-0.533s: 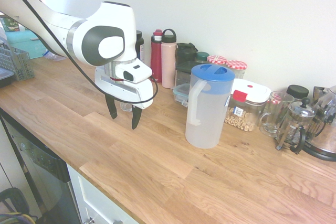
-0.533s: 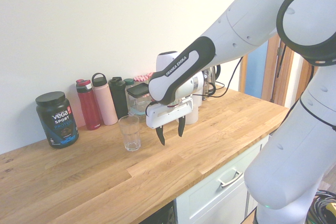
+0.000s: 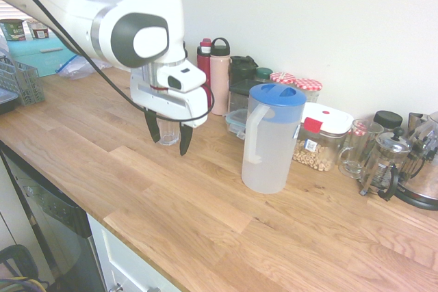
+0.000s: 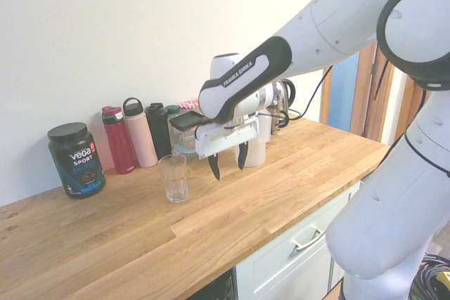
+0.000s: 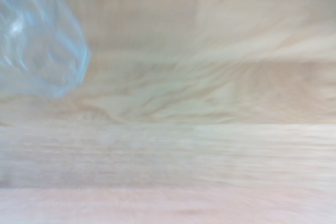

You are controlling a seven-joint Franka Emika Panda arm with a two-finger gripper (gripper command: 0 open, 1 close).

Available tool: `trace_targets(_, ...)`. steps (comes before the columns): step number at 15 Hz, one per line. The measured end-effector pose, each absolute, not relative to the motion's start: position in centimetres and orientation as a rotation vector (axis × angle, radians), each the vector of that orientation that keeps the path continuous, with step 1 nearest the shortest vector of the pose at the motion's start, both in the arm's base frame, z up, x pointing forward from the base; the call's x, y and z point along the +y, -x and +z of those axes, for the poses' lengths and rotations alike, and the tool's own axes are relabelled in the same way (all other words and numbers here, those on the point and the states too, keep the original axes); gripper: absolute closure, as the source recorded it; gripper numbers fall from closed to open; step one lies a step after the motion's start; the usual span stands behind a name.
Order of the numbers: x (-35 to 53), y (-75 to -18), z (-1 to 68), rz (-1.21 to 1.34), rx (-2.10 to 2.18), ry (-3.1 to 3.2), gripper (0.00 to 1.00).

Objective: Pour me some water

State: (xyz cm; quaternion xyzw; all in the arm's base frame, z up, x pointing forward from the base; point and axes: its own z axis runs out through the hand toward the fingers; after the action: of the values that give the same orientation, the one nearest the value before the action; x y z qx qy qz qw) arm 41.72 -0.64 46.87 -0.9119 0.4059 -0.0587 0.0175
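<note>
While the tool (image 3: 169, 144) hangs spread and holding nothing above the bench (image 3: 198, 217), short of the jug (image 3: 274, 143), the job seems at its approach; next, it should close on the jug's handle (image 3: 253, 135); the glass (image 4: 174, 179) stands upright, beyond the tool from the jug; since the earlier frame, the tool has risen slightly.

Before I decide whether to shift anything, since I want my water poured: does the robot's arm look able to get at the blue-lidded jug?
Probably yes: the gripper hangs open and empty, and the jug stands upright, handle toward it, with nothing visible between them.
</note>
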Motion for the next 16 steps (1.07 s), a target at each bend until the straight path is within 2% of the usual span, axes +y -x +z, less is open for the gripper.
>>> trace_targets(3, -2.9, -39.2, 55.6, -0.312, 1.283, 2.787, 0.0)
trace_targets(6, -7.5, -37.7, 60.6, -0.376, 1.348, 2.749, 0.0)
trace_targets(11, -15.9, -36.6, 60.3, -0.375, 1.409, 2.714, 0.0)
trace_targets(16, -17.9, -40.5, 56.3, -0.387, 1.312, 2.769, 0.0)
